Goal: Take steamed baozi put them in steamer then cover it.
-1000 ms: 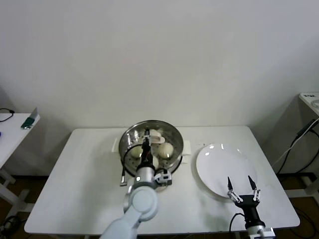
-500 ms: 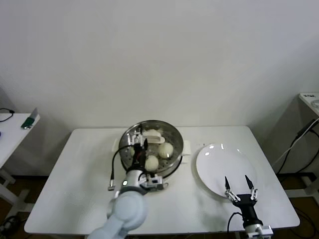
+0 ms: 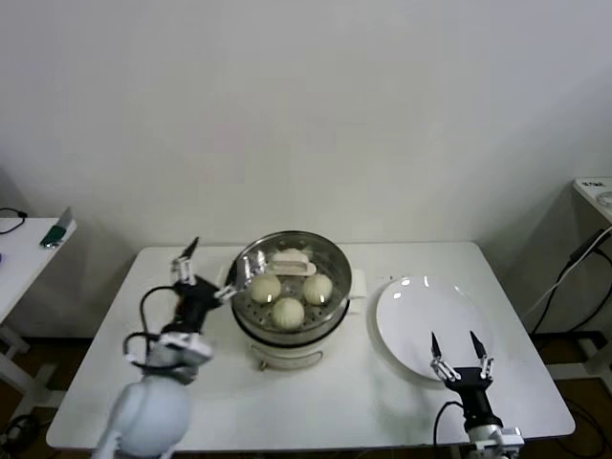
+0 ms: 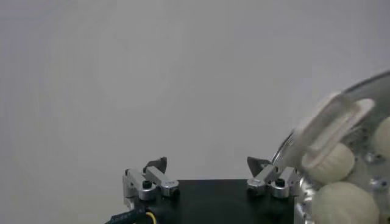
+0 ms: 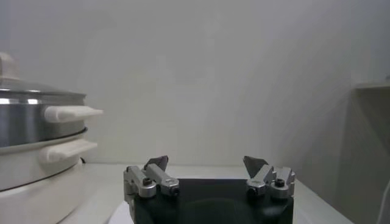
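Stainless steel forms the round basket of the steamer (image 3: 292, 287), which is seated on a white cooker base near the middle of the white bench (image 3: 172, 287), slightly toward the far edge. Three of the steamed baozi (image 3: 288, 312) are seen plainly inside the basket, cream-white and domed, grouped close together; whether a fourth lies under the handle cannot be told from the head view. The cover (image 3: 293, 260) is found resting on the steamer, its clear glass letting the buns show through and its cream-white oblong handle lying over the far part of the basket. In the left wrist view the same handle (image 4: 326, 131) is seen above two buns behind the glass. White side handles of the steamer are recorded in the right wrist view (image 5: 67, 113), one above the other. The left gripper (image 3: 203, 270) is held above the bench just beside the steamer's left rim, its fingers spread wide with nothing between them; one fingertip is close to the rim, though contact cannot be judged. A flat white plate (image 3: 430, 325) is noted to the right of the steamer, apart from it. The right gripper (image 3: 460, 351) is positioned at the near edge of the plate, fingers likewise spread and holding nothing.
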Motion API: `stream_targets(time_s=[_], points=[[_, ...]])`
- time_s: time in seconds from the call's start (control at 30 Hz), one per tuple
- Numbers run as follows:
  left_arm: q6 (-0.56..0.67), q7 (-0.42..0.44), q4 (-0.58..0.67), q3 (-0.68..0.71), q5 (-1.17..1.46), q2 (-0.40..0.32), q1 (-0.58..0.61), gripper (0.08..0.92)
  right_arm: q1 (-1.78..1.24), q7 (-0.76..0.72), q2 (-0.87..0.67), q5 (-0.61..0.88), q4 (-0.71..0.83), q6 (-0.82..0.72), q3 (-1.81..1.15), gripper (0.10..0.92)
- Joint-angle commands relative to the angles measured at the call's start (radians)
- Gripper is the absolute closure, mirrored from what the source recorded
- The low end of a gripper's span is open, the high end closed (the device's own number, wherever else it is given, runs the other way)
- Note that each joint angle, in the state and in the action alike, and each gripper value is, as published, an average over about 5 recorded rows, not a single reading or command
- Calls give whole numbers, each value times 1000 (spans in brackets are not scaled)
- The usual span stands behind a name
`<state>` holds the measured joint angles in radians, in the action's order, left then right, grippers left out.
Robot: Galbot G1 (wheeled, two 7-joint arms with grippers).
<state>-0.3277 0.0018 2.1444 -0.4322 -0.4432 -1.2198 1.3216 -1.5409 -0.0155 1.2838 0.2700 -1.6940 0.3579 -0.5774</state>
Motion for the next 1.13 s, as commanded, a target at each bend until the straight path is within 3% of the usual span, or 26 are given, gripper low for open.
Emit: stream_targets(time_s=[0.03,0.2,0.37,1.13], points=[[386,-76,-123,-402,765,53,339,177,6,9,-5,18,21,8,3,203],[516,-81,-286,-324,748,39,360,177,17,0,-7,38,38,11,7,203],[568,-77,-398,-262,744,23,333,177,21,-7,-10,63,44,7,8,203],[581,-60,-390,-211,746,5,324,177,32,-10,-19,73,45,3,11,203]])
